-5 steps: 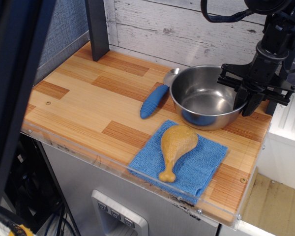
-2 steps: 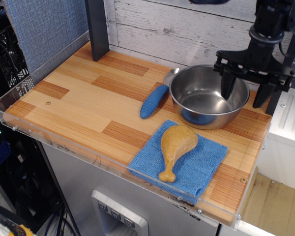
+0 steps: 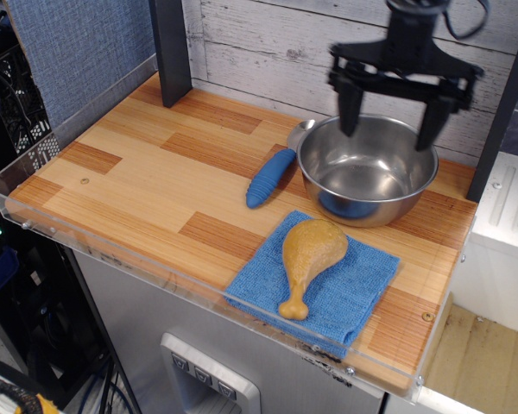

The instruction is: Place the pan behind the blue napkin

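Already your jaws (image 3: pixel 388 129) hang spread wide and empty, with the pan (image 3: pixel 367 170) just below them, resting on the bench (image 3: pixel 147 181) directly behind the blue napkin (image 3: pixel 345 293), so little remains.

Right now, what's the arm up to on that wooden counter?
The black gripper hangs open above the round shiny steel pan, jaws spread wide, holding nothing. The pan sits on the wooden counter directly behind the folded blue napkin, which carries a tan toy drumstick. A blue-handled spoon lies left of the pan.
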`<state>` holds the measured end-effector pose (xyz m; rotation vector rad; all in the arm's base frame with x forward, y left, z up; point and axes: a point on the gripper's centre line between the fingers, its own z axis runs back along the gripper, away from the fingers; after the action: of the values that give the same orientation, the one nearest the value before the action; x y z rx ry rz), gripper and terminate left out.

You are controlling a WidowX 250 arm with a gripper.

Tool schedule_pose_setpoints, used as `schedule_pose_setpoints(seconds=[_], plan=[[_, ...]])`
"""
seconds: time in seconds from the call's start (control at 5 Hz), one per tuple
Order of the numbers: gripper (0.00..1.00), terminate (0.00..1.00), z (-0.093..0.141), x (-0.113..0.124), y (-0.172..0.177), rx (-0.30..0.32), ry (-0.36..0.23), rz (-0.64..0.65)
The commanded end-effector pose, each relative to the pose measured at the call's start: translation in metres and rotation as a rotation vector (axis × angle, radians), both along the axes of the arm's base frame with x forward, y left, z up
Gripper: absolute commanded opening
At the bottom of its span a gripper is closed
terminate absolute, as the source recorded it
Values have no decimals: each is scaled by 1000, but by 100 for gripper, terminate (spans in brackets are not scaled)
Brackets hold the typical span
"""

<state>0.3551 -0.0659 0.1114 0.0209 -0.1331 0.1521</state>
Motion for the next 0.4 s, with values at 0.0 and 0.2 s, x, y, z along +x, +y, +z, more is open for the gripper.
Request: schedule_pose_setpoints(seconds=[0.0,0.2], plan=[[100,0,38,-25,55,-37,-2,-1],[100,0,50,-31,87,-50,-12,-19]])
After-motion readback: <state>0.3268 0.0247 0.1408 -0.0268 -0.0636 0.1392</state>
